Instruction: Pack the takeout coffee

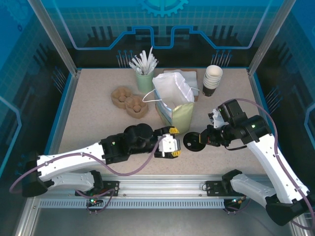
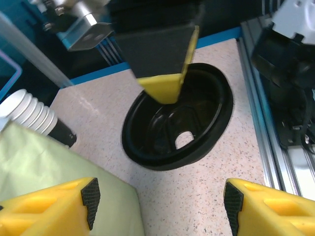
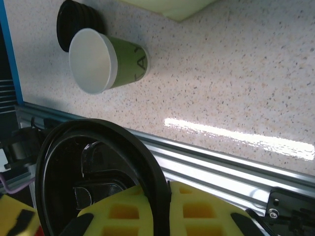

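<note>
Nearest the bases, the left gripper [image 2: 160, 202] stands wide and empty at about nine o'clock of the black lid [image 1: 193, 142]. The right gripper [image 3: 161, 199] pinches that lid by a thin stretch of rim, and its hollow side shows in the left wrist view. This narrow hold is the first risk: I judge the lid could pivot or slip if pressed down off-centre, and the two sets of fingers are near enough to clash. The takeout coffee cup [image 3: 123, 61] sits on the table [image 3: 236, 73] at about twelve o'clock of the lid in the right wrist view, a little inside the rail [image 3: 221, 157]. Its wide pale end is toward the camera and it has no lid on; nothing steadies it, so a push could tip or skid it. Farther on, at eleven o'clock of the lid, the bag [image 1: 181, 117] has a soft mouth and loose handles that could fold or snag. Hard to tell are whether the cup stands or lies, whether it holds liquid, whether it touches the dark ribbed object [image 3: 74, 22] behind it, and what the bag's inside looks like.
</note>
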